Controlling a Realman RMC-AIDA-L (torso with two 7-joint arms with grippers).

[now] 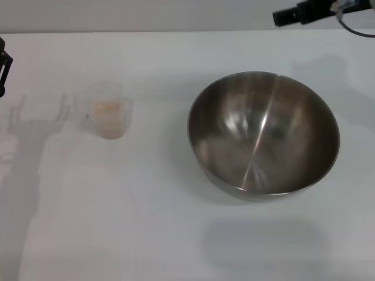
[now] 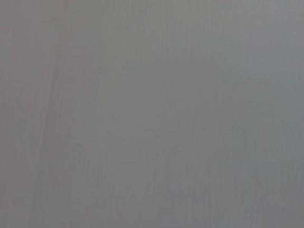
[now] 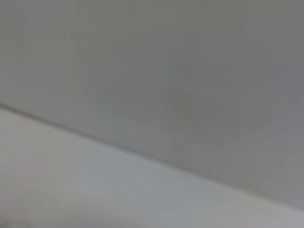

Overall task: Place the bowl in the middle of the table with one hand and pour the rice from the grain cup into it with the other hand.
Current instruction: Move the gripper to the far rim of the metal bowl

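In the head view the large steel bowl (image 1: 263, 134) stands empty on the white table (image 1: 152, 222), right of centre. The transparent grain cup (image 1: 108, 111) stands upright to its left, with pale rice (image 1: 108, 111) inside. My left gripper (image 1: 3, 64) shows only as a dark edge at the far left, level with the cup and well apart from it. My right gripper (image 1: 293, 14) is at the top right, above the table's far edge, beyond the bowl and clear of it. The left wrist view shows only blank grey surface; the right one shows the pale table meeting the grey wall along a slanting edge.
The table's far edge (image 1: 176, 31) meets a grey wall. A shadow of the left arm (image 1: 29, 152) falls on the table left of the cup. Bare tabletop lies between cup and bowl and in front of both.
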